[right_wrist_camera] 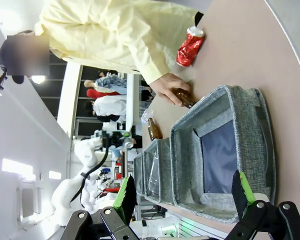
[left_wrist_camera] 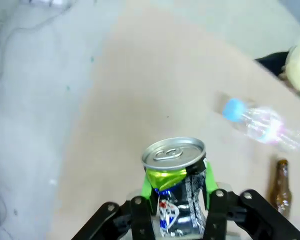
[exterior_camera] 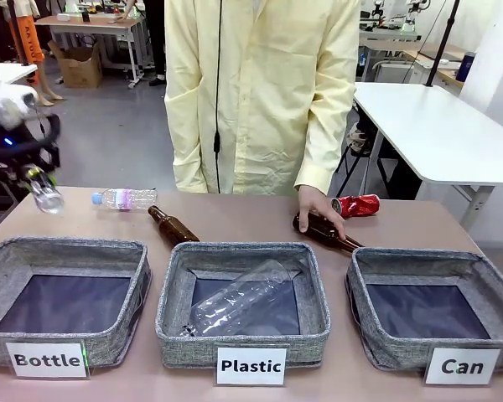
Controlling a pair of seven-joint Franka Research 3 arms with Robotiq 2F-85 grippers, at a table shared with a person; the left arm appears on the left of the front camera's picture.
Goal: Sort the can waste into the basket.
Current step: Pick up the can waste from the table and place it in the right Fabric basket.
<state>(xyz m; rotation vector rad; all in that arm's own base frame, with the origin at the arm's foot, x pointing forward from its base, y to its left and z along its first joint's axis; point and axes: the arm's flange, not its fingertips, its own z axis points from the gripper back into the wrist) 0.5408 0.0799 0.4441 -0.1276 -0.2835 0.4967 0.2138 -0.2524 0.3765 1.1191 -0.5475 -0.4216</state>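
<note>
Left jaws: closed on the dark can, green pads pressed to its two sides; silver top faced the wrist camera, green-yellow and blue print below it. From the front that can hung tilted in the air over the far left corner of the desk, well apart from the "Can" basket. Right jaws: open, pads spread wide with nothing between them, held off to the side of that basket. Red can: dented, on its side on the desk at the far right, behind the "Can" basket and just beside the person's hand; also seen from the right wrist. The hand rested on a brown bottle lying against the basket's far rim. Second brown bottle: lying on the desk behind the "Plastic" basket. Clear bottle with blue cap: on its side near the far left. Crushed clear bottle: inside the "Plastic" basket. "Bottle" basket: at the near left, beside the "Plastic" one. White labels stood before all three baskets.
</note>
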